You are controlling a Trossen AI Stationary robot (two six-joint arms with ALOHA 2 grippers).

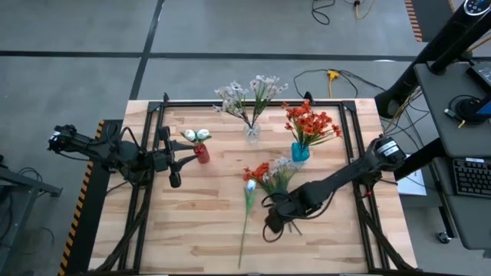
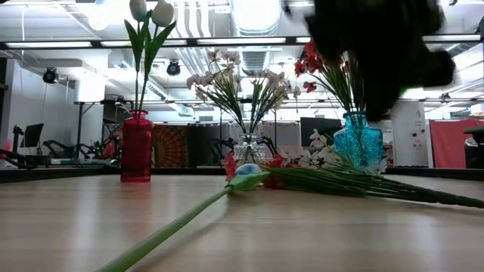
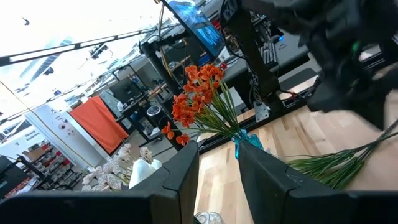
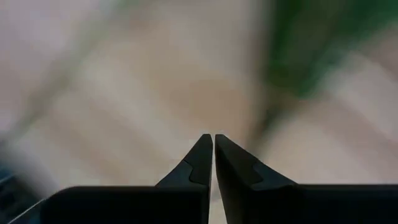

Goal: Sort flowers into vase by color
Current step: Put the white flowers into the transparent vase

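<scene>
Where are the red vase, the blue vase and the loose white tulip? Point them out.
red vase (image 1: 202, 153), high view, its body.
blue vase (image 1: 300, 152), high view, its body.
loose white tulip (image 1: 250, 185), high view, its bud.

Wooden table (image 1: 192, 230) lies under my right gripper (image 1: 272, 224). On the floor past the table's far edge is a black cable with a yellow plug (image 1: 332, 75). Keyboard (image 1: 468, 178) is out to my gripper's right, off the table.

Three vases stand in a row: left vase (image 1: 202, 152), middle vase (image 1: 252, 133) farther back, right vase (image 1: 300, 152). Loose flowers (image 1: 265, 180) lie before them, by the right gripper (image 1: 274, 225).
</scene>
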